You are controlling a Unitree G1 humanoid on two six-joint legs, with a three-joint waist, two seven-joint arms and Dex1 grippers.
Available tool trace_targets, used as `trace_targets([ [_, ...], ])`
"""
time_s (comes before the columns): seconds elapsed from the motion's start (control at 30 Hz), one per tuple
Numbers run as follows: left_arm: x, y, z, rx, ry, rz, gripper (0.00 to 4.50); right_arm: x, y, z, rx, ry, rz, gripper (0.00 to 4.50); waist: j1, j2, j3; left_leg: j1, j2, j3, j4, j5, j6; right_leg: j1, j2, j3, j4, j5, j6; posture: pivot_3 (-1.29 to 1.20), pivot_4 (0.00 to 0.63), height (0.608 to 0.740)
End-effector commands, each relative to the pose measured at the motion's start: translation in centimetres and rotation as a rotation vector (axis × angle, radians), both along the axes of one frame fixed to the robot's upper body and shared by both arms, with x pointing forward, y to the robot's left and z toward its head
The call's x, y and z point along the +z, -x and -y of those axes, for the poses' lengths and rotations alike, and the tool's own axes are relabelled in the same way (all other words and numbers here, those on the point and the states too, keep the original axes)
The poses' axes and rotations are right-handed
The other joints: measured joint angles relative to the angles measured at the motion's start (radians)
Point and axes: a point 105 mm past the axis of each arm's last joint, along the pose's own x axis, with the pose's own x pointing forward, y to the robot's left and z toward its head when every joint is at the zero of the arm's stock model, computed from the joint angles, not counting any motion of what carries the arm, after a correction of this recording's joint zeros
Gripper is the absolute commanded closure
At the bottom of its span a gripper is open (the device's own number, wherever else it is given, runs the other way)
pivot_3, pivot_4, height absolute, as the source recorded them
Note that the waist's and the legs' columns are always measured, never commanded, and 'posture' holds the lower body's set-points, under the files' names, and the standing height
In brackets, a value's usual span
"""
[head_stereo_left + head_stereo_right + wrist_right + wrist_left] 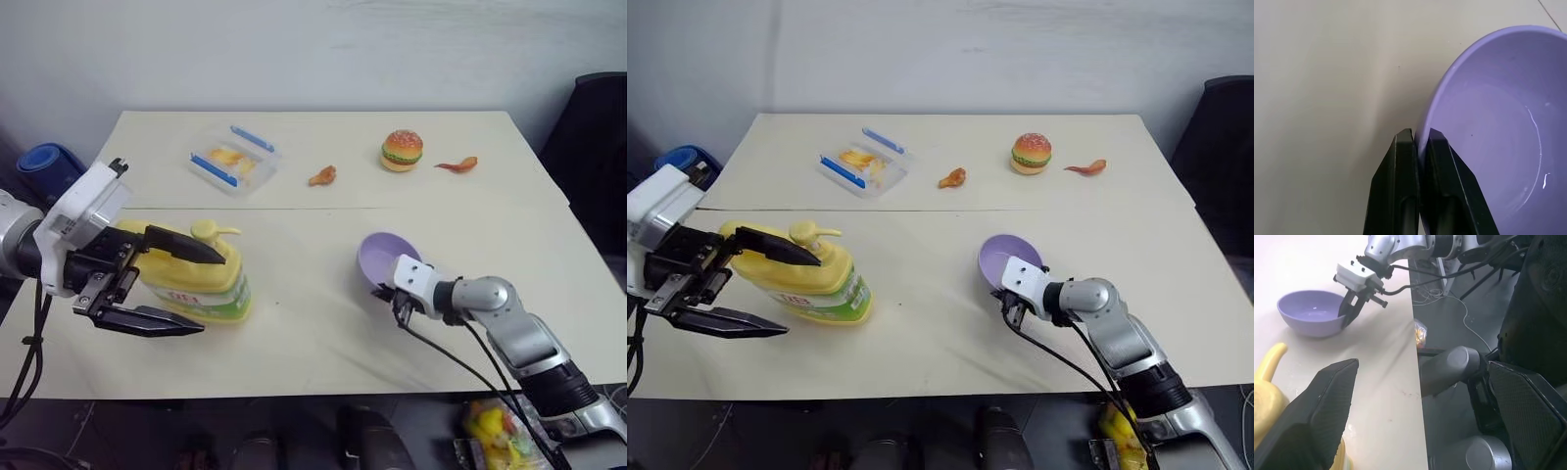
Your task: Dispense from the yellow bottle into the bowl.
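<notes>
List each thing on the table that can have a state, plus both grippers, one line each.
yellow bottle: upright, not held, off to one side of the left gripper's open fingers.
bowl: upright, empty, rim pinched by the right gripper.
clear container: open, food inside.
left gripper: open.
right gripper: shut on the bowl's rim.
</notes>
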Motion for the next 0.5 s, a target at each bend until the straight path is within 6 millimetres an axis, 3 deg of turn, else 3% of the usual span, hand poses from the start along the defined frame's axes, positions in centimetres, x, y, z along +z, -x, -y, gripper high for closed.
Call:
trace_targets([
  [0.03, 1.3, -0.4, -0.1, 0.008, 0.029, 0.051, 0.00, 1.4, 0.3, -0.6, 0.060, 0.004, 0.031, 4.46, 0.000, 0.000, 0.000, 0.000, 0.000, 0.000, 0.000, 0.000, 0.000, 0.000, 0.000, 0.000, 0.000, 0.000, 0.000, 0.00, 0.150, 0.740],
  [0.27, 5.8, -2.5, -1.6, 0.098, 0.164, 0.146, 0.00, 7.1, 1.0, -2.2, 0.256, 0.088, 0.106, 4.46, -0.002, 0.000, 0.001, 0.000, 0.000, 0.001, 0.001, 0.000, 0.000, -0.001, 0.001, -0.001, 0.001, 0.000, 0.001, 0.00, 0.150, 0.740],
  [0.47, 6.7, -4.4, -3.9, 0.176, 0.110, 0.213, 0.00, 10.1, 2.9, -5.1, 0.489, 0.201, 0.117, 4.46, 0.000, 0.000, 0.001, -0.001, 0.000, 0.002, 0.000, 0.000, 0.000, -0.002, 0.002, -0.007, 0.000, 0.000, 0.001, 0.00, 0.150, 0.740],
  [0.5, 6.9, -4.5, -4.0, 0.174, 0.114, 0.214, 0.40, 10.5, 3.1, -5.6, 0.530, 0.227, 0.118, 4.50, 0.000, -0.001, 0.001, -0.001, 0.000, 0.002, 0.000, 0.000, 0.000, -0.002, 0.002, -0.008, 0.000, 0.000, 0.001, 0.00, 0.150, 0.740],
])
